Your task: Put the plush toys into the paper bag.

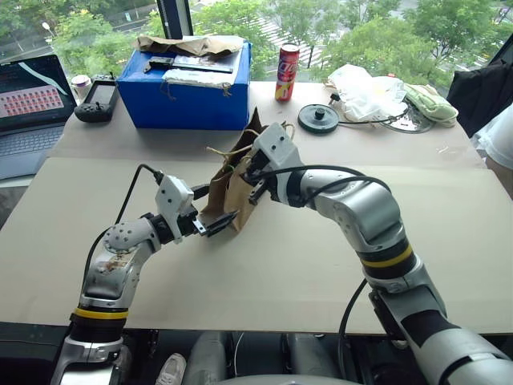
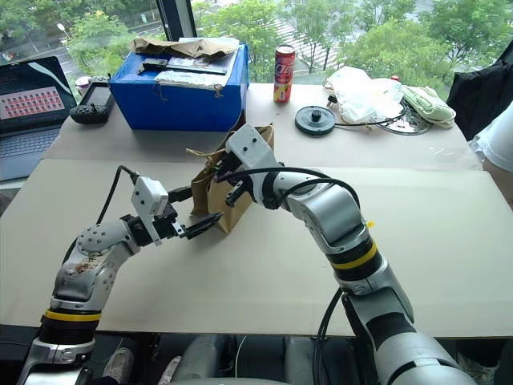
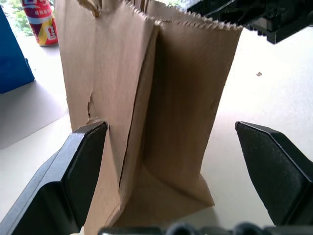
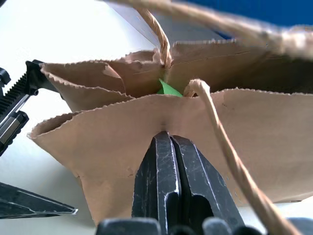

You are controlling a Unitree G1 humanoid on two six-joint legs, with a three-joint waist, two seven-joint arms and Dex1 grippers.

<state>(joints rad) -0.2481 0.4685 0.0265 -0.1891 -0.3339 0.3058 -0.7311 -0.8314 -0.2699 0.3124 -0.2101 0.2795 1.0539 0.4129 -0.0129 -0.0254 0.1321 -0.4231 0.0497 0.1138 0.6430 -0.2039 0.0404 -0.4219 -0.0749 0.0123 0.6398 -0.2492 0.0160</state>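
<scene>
The brown paper bag [image 1: 239, 202] stands upright mid-table with its mouth open and its cord handles up. My left gripper [image 3: 170, 127] is level and open, its two black fingers [image 3: 83, 166] either side of the bag's lower folded edge. My right gripper [image 4: 168, 137] is shut, with its fingertips against the outside of the bag's near wall just below the serrated rim. I see no paper between its fingers. A bit of bright green [image 4: 168, 88] shows inside the bag's mouth. I cannot tell which plush toy it belongs to; the rest of the bag's inside is hidden.
At the back stand a blue box [image 1: 188, 92] with paper on top, a red can [image 1: 287, 72], a black disc [image 1: 318, 118], a white plastic bag [image 1: 365, 92] and a pale green cloth [image 1: 429, 103]. A laptop [image 1: 28, 104] sits at the far left. A person's sleeve [image 1: 498, 138] is at the right edge.
</scene>
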